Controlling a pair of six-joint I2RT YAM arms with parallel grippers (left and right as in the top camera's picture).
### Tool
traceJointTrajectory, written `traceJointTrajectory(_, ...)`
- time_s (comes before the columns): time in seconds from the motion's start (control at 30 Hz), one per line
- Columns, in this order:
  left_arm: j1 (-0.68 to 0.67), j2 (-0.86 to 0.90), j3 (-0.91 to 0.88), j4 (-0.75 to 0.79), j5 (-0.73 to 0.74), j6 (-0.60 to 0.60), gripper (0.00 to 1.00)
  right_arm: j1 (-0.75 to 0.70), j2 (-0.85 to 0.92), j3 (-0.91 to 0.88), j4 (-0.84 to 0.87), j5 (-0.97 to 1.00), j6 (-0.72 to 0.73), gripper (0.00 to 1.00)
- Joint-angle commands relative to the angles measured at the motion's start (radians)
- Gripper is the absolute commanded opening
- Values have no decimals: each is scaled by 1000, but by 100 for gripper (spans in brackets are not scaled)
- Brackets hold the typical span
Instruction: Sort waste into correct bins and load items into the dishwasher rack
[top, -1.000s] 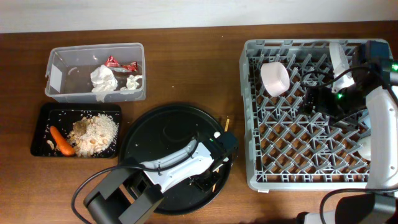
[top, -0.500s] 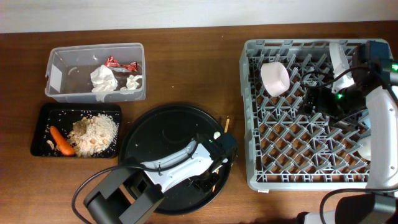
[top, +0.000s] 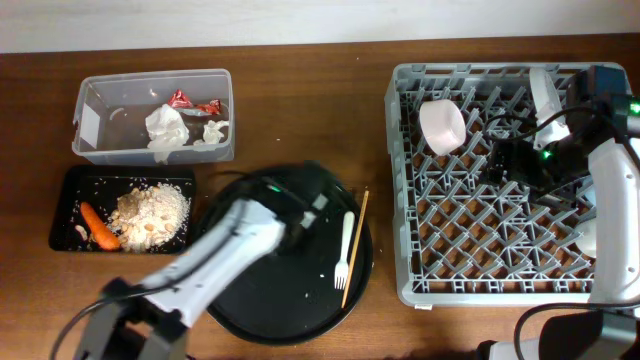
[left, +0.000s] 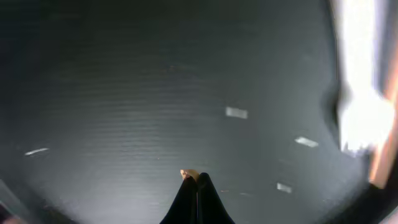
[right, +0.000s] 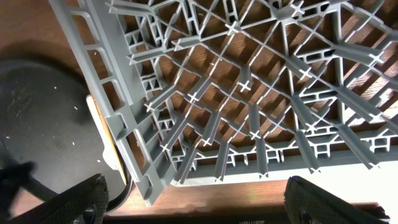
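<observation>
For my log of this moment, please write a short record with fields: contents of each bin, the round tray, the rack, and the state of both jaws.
clear tub: white tissues, red wrapper
black tray: carrot piece, beige scraps
round tray: white fork, one chopstick
rack: holds pink bowl
left gripper: jaws shut, above round tray
right gripper: jaws open, empty, above rack
</observation>
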Motion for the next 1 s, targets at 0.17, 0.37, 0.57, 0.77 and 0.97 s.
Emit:
traceJointTrajectory(0.17,712,-50,18,163,-57,1,0,-2,-21,3,0,6,-11,94)
traceJointTrajectory(0.37,855,-48,18,279,-43,2,1,-2,-21,3,0,6,-11,94)
traceJointTrajectory(0.57,857,-48,18,276,-43,2,38,-2,-21,3,0,5,-12,94)
traceJointTrajectory(0.77,857,-48,18,154,72,1,61,117,-60,4,6,-22,-36,94)
traceJointTrajectory(0.97,857,-48,18,123,82,1,64,550,-69,-19,66,-12,167,94)
